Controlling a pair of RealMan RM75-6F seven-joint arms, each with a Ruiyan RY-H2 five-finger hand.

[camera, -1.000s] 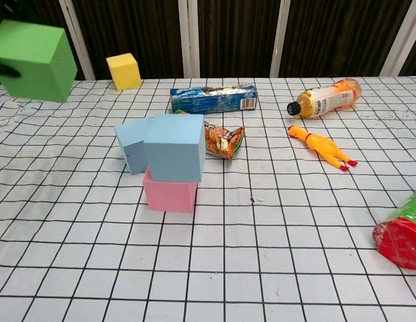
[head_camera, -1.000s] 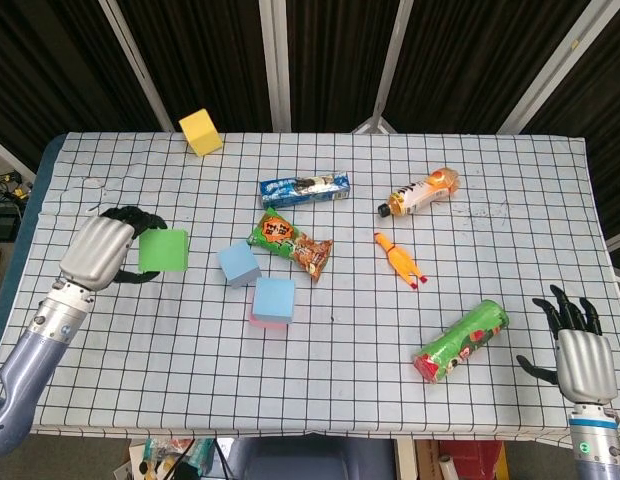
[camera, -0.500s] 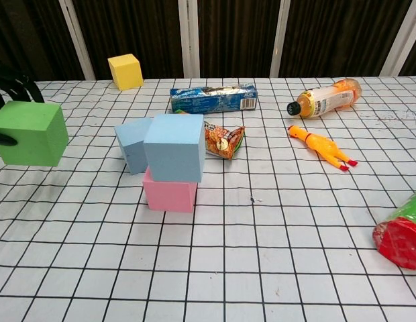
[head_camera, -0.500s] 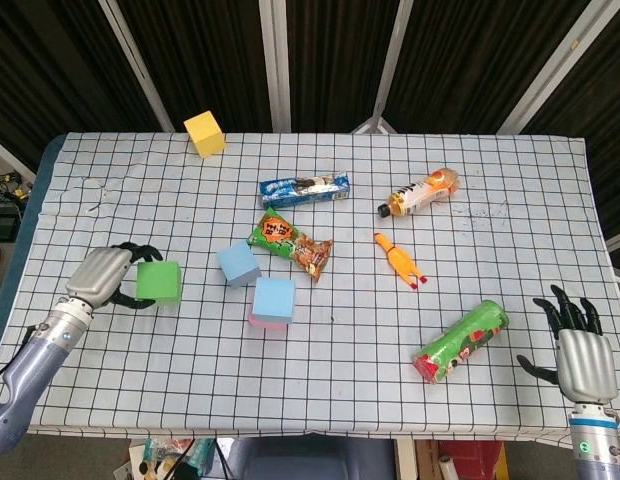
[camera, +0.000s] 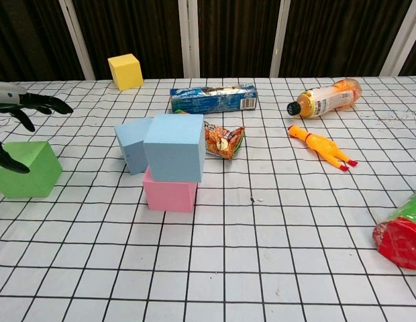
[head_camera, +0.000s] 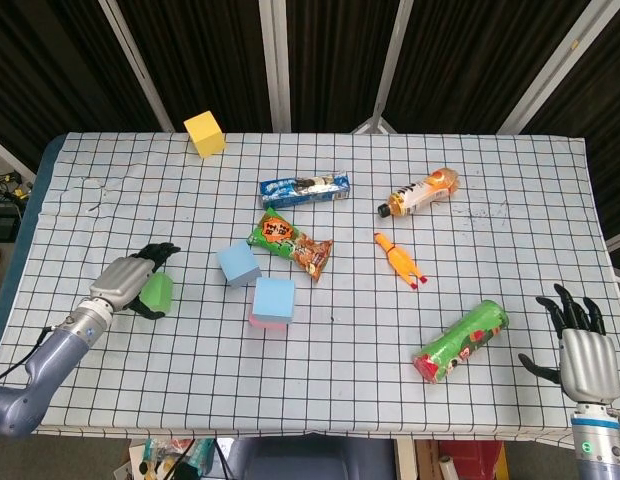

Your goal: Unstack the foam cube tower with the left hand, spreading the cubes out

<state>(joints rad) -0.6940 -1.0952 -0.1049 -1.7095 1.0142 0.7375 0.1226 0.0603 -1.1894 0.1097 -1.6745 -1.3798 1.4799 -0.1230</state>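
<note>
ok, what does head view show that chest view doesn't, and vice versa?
Only the head view shows the right hand, open over the table's near right corner, the whole left hand over the green cube, and the full green can.

Only the chest view shows the pink cube's front face under the blue cube, and a gap between the fingers and the green cube's top.

Both show the yellow cube, second blue cube, snack bag, biscuit pack, bottle and rubber chicken.
</note>
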